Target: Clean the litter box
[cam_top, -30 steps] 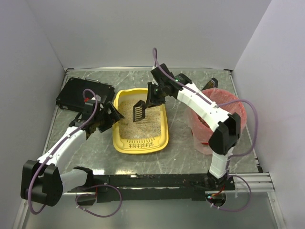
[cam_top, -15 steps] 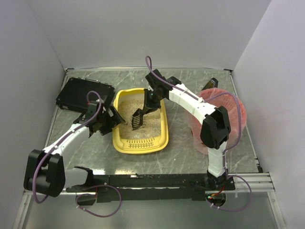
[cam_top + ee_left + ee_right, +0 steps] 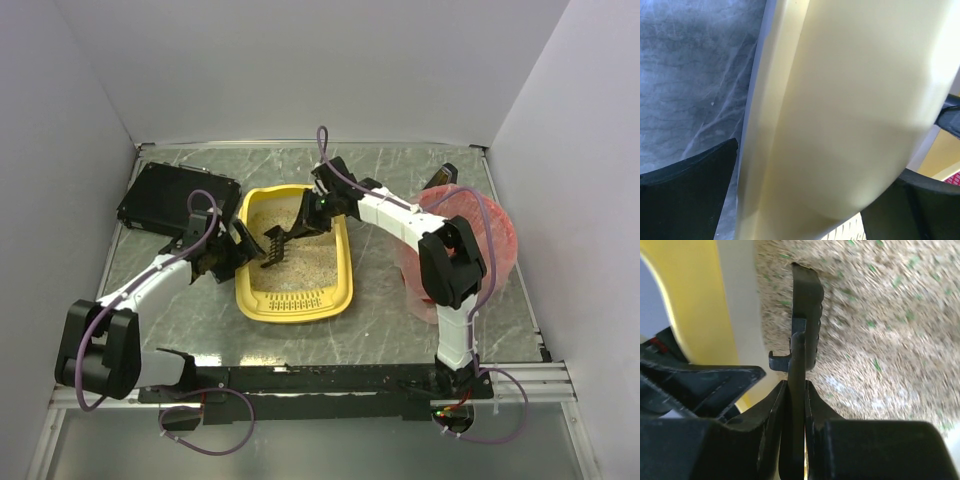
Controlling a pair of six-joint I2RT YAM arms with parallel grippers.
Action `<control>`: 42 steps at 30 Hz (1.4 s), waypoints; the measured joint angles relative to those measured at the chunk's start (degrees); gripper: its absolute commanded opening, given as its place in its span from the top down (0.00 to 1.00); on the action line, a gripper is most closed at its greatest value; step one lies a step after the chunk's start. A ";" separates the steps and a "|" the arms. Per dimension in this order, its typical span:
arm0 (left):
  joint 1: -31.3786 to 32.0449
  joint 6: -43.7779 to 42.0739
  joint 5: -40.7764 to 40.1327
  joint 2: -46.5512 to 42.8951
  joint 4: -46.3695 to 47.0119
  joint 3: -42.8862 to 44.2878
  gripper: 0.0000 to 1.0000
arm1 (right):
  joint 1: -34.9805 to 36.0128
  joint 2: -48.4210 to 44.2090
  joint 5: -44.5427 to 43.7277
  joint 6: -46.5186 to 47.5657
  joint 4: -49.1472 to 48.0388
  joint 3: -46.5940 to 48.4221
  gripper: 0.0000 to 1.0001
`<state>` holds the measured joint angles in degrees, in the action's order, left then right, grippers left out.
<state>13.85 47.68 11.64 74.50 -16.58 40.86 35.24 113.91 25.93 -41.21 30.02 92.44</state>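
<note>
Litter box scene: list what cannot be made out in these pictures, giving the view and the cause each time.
Left wrist: the litter box wall fills the frame, hiding its inside; the left gripper is open, not clamping it.
Right wrist: the scoop, held by the right gripper, is edge-on, so its load is hidden; the litter is blurred.
Top: anything lying in the litter is too small to see.

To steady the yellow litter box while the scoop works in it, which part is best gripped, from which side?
Grip the left long rim of the litter box, coming from outside on the left. The rim is a thin raised lip that jaws can straddle, and a grip there leaves the inside free for the scoop.
</note>
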 measured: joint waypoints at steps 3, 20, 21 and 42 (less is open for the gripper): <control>-0.02 0.00 -0.48 0.42 -0.22 0.07 0.03 | -0.66 -0.61 3.85 0.22 -7.74 -3.91 1.00; -0.17 0.15 -4.33 -2.03 -3.65 0.15 0.03 | -1.44 -5.14 9.03 -1.77 -23.06 -14.27 1.00; -0.17 0.17 -4.55 -2.29 -3.76 0.15 0.03 | -1.42 -5.46 8.94 -1.73 -22.64 -14.43 1.00; -0.02 0.24 -4.35 -4.26 -3.78 0.13 0.03 | -1.49 -8.07 6.19 1.25 -19.37 -14.91 1.00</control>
<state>13.82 47.92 7.29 70.24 -20.36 40.99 33.76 105.84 32.12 -39.97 10.66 77.54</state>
